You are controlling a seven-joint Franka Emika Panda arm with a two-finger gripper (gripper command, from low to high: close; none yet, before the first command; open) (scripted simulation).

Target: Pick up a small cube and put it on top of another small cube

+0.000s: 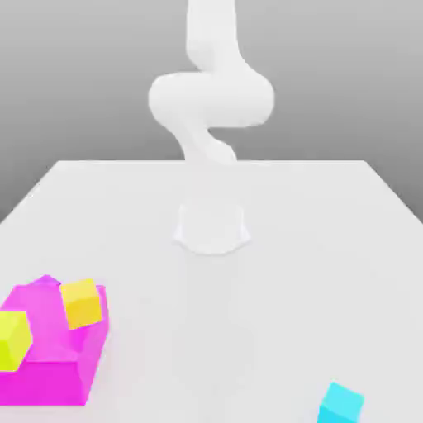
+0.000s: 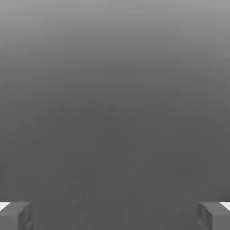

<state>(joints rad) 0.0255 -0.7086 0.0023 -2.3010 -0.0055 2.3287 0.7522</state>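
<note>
- Jaws (image 2: 115,218): wide apart, nothing between them.
- Cyan cube (image 1: 340,403): on the desk (image 1: 273,306), near the edge of the exterior view's right, well apart from the magenta block (image 1: 45,382).
- Orange cube (image 1: 82,304): tilted, at the magenta block.
- Yellow cube (image 1: 11,340): also at the block, at the exterior view's left.
- Arm (image 1: 211,99): 1, white, raised above the desk.

Exterior view: fixed off arm, raised above white surface (image 1: 273,306), facing arm base (image 1: 211,230) head-on and angled down; surface's near part close, arm (image 1: 211,99) farther back, its upper end cut by frame. Hand view: looks out from hand past wide-apart jaws (image 2: 115,218), very near them, facing plain grey backdrop. No shared scene part identifiable.
</note>
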